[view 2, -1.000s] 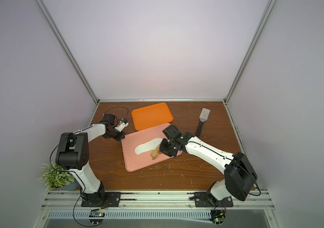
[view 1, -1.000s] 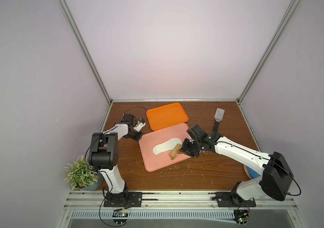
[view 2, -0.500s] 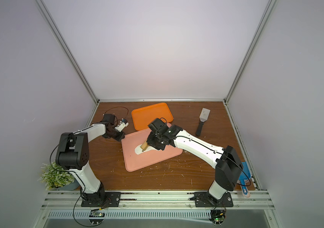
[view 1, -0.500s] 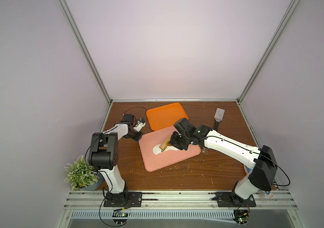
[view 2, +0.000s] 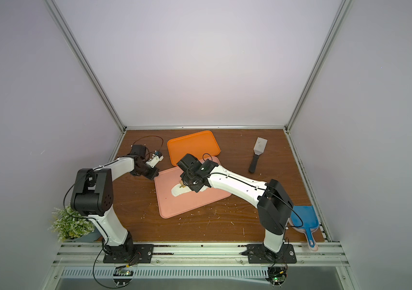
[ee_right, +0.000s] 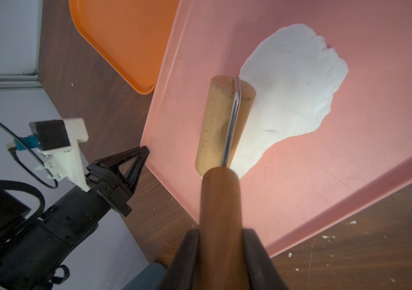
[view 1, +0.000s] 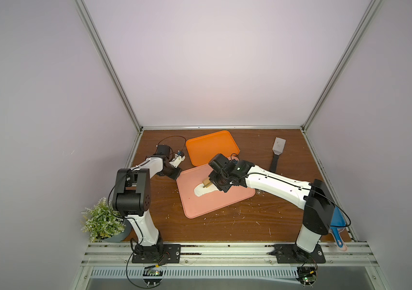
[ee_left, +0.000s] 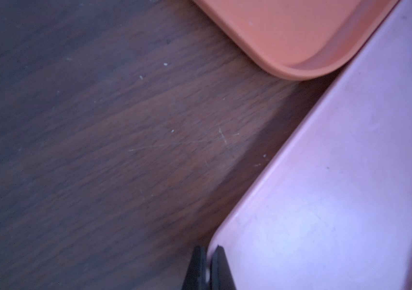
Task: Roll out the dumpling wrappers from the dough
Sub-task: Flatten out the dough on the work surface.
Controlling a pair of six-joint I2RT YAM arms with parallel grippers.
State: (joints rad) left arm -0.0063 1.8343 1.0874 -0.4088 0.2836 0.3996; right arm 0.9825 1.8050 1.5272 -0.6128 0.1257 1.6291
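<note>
A flat, irregular white dough sheet point(ee_right: 295, 82) is being carried on the floor of a pink rectangular plastic tray point(view 1: 212, 208), and in both top views it is being shown in that tray's middle part. A small roller point(ee_right: 225, 120) with a pale wooden drum, a thin metal bracket and a dark brown wooden handle is being held by the handle in the right gripper point(ee_right: 221, 251), whose jaws are being set narrowly apart around it. The drum is being rested across one end of the dough sheet, partly on dough and partly on bare tray.

The left gripper point(ee_left: 206, 263) is being clamped shut on the pink tray's rim at a rounded corner, with one finger on the outer side and one over the tray floor. An orange rectangular plastic tray point(view 1: 211, 148) is being shown just beyond the pink tray; whether the two are touching cannot be told. Both are being borne by a brown wooden table point(view 1: 250, 226) flecked with white crumbs.
</note>
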